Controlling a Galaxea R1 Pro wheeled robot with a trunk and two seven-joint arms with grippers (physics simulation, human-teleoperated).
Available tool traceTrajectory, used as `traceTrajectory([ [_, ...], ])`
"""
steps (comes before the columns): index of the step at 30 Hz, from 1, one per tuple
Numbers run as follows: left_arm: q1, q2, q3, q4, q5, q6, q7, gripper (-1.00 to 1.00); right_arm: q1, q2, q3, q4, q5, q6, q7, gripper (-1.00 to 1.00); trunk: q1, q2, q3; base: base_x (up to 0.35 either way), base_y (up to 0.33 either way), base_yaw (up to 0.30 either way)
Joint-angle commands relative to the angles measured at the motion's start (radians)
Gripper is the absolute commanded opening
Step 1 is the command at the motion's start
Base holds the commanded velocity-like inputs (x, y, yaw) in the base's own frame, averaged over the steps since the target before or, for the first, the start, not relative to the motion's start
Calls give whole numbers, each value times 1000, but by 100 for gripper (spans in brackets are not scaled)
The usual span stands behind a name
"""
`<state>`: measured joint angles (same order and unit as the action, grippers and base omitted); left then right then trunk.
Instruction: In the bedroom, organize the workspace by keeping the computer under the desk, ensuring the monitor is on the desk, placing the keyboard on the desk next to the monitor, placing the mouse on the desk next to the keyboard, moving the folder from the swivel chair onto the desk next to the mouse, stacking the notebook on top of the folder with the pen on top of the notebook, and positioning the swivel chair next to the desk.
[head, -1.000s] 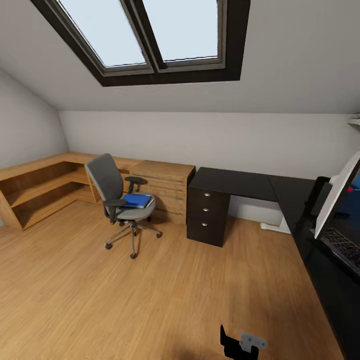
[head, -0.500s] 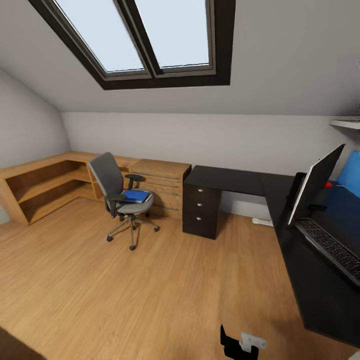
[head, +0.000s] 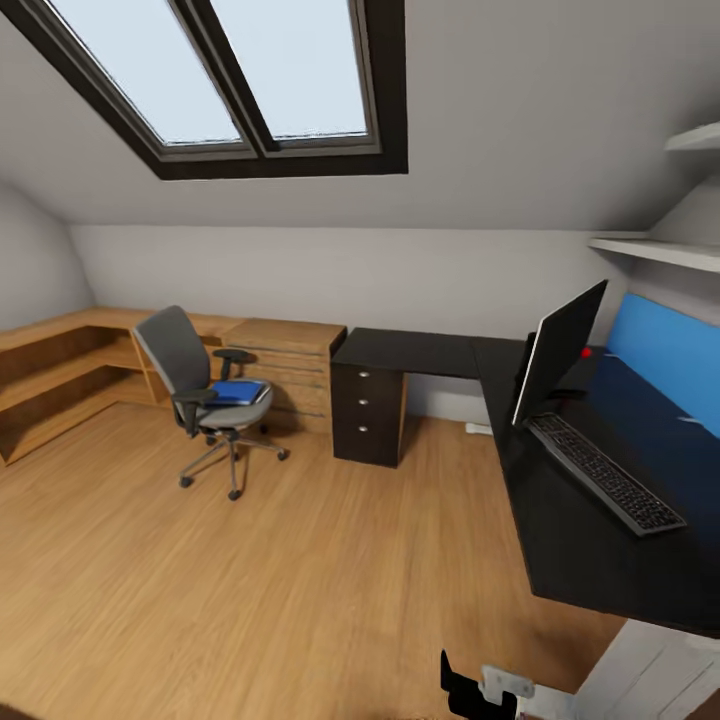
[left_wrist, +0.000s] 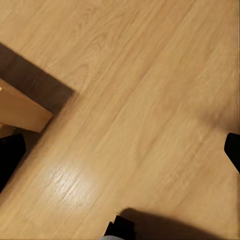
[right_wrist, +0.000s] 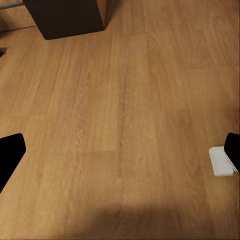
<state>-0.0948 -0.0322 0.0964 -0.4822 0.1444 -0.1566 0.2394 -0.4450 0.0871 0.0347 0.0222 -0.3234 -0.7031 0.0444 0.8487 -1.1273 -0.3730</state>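
Both claws, the left claw (left_wrist: 120, 150) and the right claw (right_wrist: 120, 150), hung released over the floor, so I judged the robot should first drive left toward the far swivel chair (head: 200, 400), where the folder (head: 238, 392) lay on its seat.

The head view looks from high up across the room, facing the back wall, with the desk (head: 560, 500) close at its right and the swivel chair (head: 205, 400) farther off to the desk's left. Both wrist views look steeply down at the wood floor (right_wrist: 130, 125) from close range. The right wrist view takes in a black unit's foot (right_wrist: 65, 17); the left wrist view catches a light-wood edge (left_wrist: 22, 110). All three views share the floor beside the desk.
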Motion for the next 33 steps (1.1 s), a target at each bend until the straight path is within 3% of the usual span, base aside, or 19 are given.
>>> traceTrajectory([
  [1, 0, 0, 0, 0, 11, -5, -1, 100, -1, 0, 4, 2, -9, -4, 5, 100, 0, -1, -1, -17, -5, -267],
  [7, 0, 0, -2, 1, 10, -4, 2, 100, -1, 3, 4, 2, -9, -4, 5, 100, 0, -1, -2, -175, -107, -217],
  [16, 0, 1, -4, 39, 9, -4, 5, 100, -1, 1, 4, 0, -8, 3, 5, 100, 0, -1, -2, -218, -234, -28],
  [33, 0, 3, -7, 42, 7, -4, 5, 100, -1, -7, 2, -2, -10, 3, 6, 100, 0, -1, -2, -24, -336, 0],
])
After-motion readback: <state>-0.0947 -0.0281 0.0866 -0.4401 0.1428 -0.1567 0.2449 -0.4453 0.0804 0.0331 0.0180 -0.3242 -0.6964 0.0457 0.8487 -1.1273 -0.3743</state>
